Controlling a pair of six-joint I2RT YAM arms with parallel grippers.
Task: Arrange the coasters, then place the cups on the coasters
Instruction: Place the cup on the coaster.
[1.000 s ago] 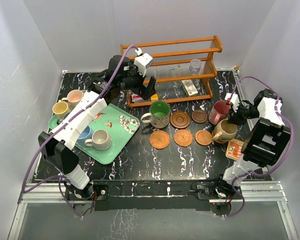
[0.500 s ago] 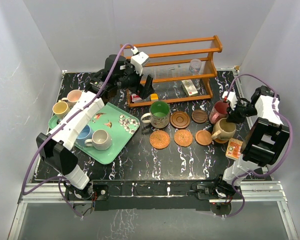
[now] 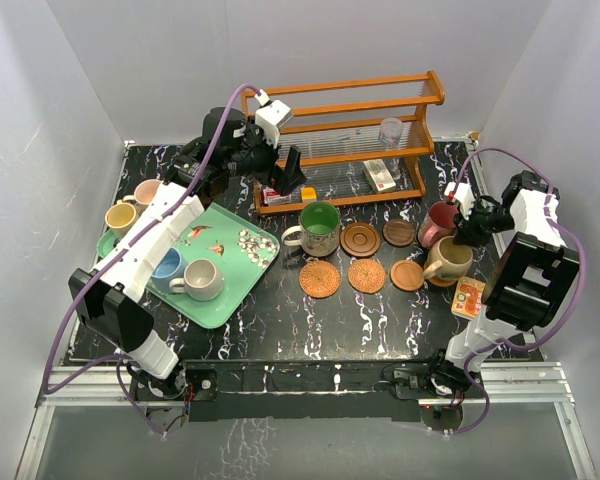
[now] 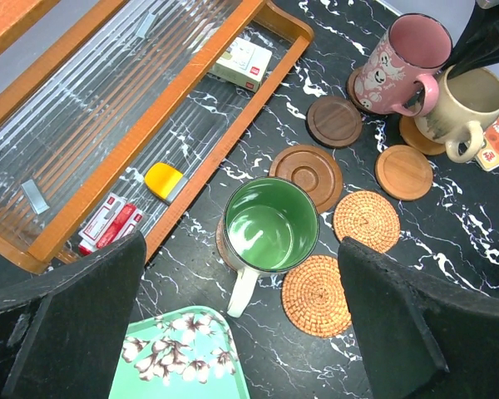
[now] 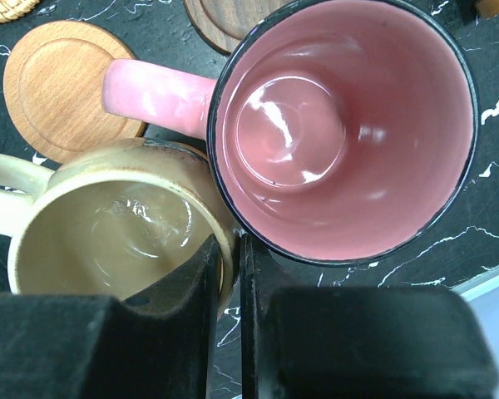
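Right gripper (image 5: 231,266) looks clamped on the rim of the tan cup (image 5: 108,233), touching the pink cup (image 5: 341,125); centre it on its coaster (image 4: 416,137), then lift straight off. Left gripper (image 4: 241,243) hangs wide apart over the green cup (image 4: 270,226)

1. The green mug (image 4: 270,226) stands upright and empty mid-tabletop (image 3: 280,325) on a barely visible coaster (image 4: 219,247), with its handle toward the left edge.
2. Toward the right edge lie five bare coasters, all flat: two dark ringed ones (image 4: 306,173) (image 4: 333,120), two woven ones (image 4: 316,295) (image 4: 367,221) and a smooth one (image 4: 403,172).
3. Near the right edge the maroon mug (image 3: 440,222) (pink inside) touches the tan mug (image 3: 450,260), each over a coaster.
4. On the tray (image 3: 242,290) by the left edge, all upright: pink mug (image 3: 148,192), yellow mug (image 3: 120,218), blue mug (image 3: 168,266), cream mug (image 3: 202,280).
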